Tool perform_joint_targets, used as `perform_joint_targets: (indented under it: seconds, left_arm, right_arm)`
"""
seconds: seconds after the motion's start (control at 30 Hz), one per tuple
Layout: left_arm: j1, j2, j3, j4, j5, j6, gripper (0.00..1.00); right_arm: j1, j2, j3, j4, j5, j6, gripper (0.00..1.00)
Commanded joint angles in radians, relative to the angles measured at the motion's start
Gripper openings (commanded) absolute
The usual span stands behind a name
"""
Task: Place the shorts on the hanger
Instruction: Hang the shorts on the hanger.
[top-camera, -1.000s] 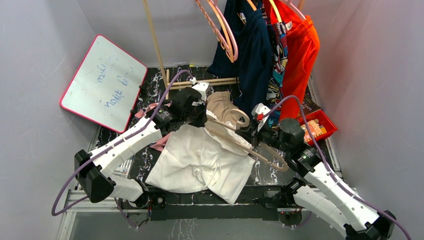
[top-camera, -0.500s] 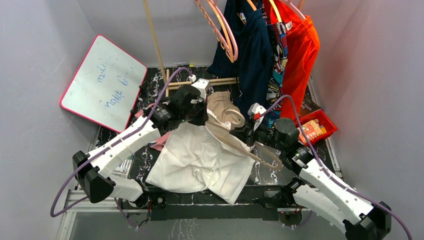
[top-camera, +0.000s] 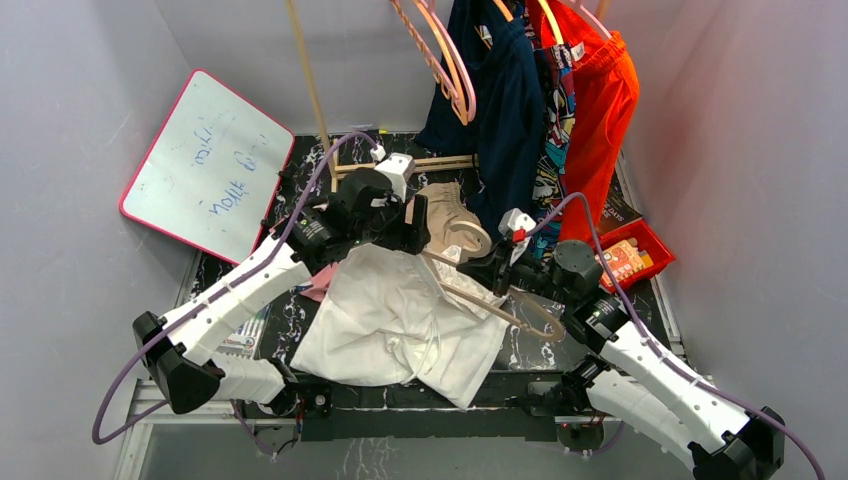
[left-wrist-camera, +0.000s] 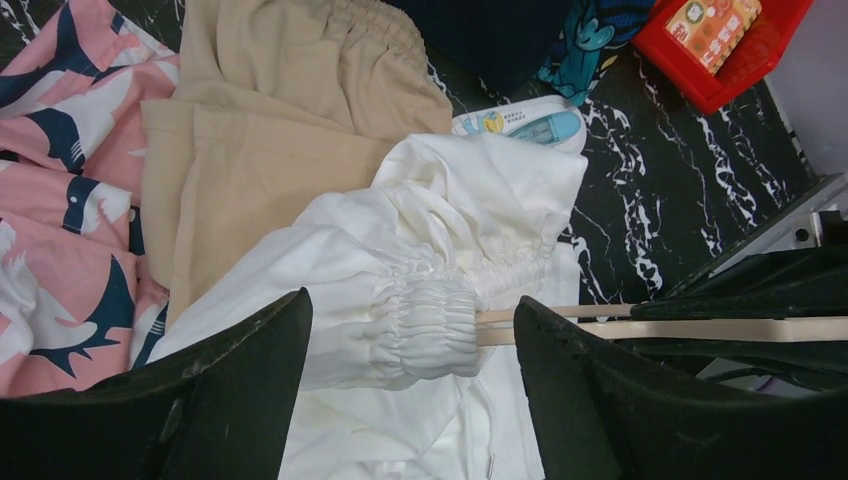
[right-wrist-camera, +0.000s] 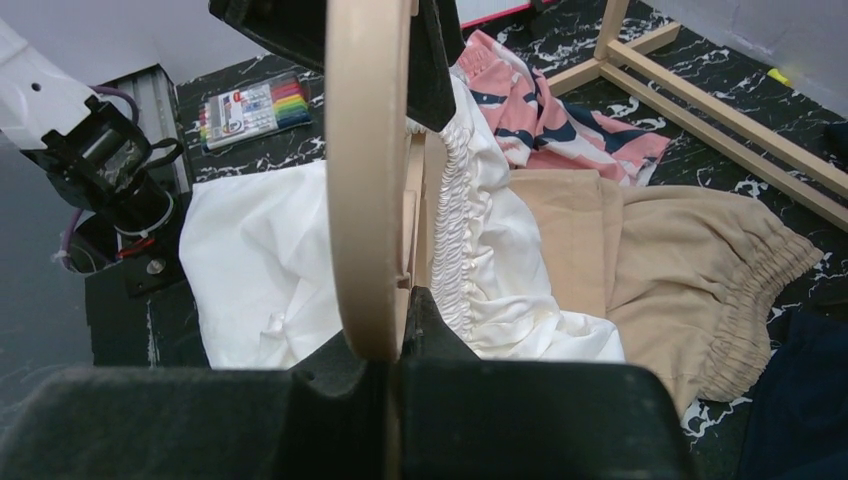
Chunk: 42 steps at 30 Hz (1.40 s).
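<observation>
The white shorts (top-camera: 395, 320) lie spread on the dark table, their gathered waistband (left-wrist-camera: 430, 325) bunched around one end of the pale beige hanger (top-camera: 495, 308). My left gripper (top-camera: 408, 232) hovers over that end. Its fingers stand open on either side of the waistband (left-wrist-camera: 410, 320) without pressing it. The hanger's bar (left-wrist-camera: 700, 328) runs out to the right of the cloth. My right gripper (top-camera: 500, 275) is shut on the hanger near its thick hook (right-wrist-camera: 365, 150), with the elastic band (right-wrist-camera: 460, 230) lying along the arm beyond.
Tan shorts (top-camera: 452, 215) and a pink patterned garment (left-wrist-camera: 60, 150) lie behind the white shorts. A whiteboard (top-camera: 205, 165) leans at left, a red bin (top-camera: 637, 255) sits at right. Clothes (top-camera: 545, 90) and pink hangers (top-camera: 440, 60) hang from the wooden rack (top-camera: 312, 95). Markers (right-wrist-camera: 255, 105) lie near the front.
My left gripper has opened and let go of the waistband, which stays bunched on the hanger's end. The right arm has carried the hanger a little to the left.
</observation>
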<state>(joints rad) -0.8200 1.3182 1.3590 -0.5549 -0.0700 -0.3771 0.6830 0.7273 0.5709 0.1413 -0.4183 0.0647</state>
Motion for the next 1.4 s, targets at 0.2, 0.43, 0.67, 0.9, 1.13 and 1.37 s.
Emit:
perform_joint_targets:
  seconds: [0.2, 0.43, 0.67, 0.9, 1.13, 1.37]
  left_arm:
    - [0.003, -0.138, 0.076, 0.019, 0.004, 0.108, 0.84]
    - [0.003, -0.317, -0.08, 0.119, 0.184, 0.469, 0.88]
    - [0.003, -0.416, -0.189, 0.074, 0.522, 0.855, 0.91]
    - [0.003, -0.333, -0.153, 0.098, 0.529, 0.927, 0.92]
    - [0.003, -0.26, -0.166, 0.274, 0.497, 0.805, 0.9]
    - [0.002, -0.216, -0.173, 0.346, 0.526, 0.747, 0.86]
  right_arm:
    - [0.007, -0.076, -0.012, 0.138, 0.051, 0.025, 0.0]
    - [0.007, -0.123, 0.007, 0.045, 0.022, 0.003, 0.0]
    - [0.006, -0.176, 0.016, -0.041, -0.021, 0.002, 0.0]
    - [0.006, -0.193, 0.038, -0.084, -0.046, 0.001, 0.0]
    - [0.007, -0.215, 0.045, -0.078, -0.04, 0.008, 0.0]
    - [0.007, -0.215, 0.061, -0.068, -0.048, 0.016, 0.0]
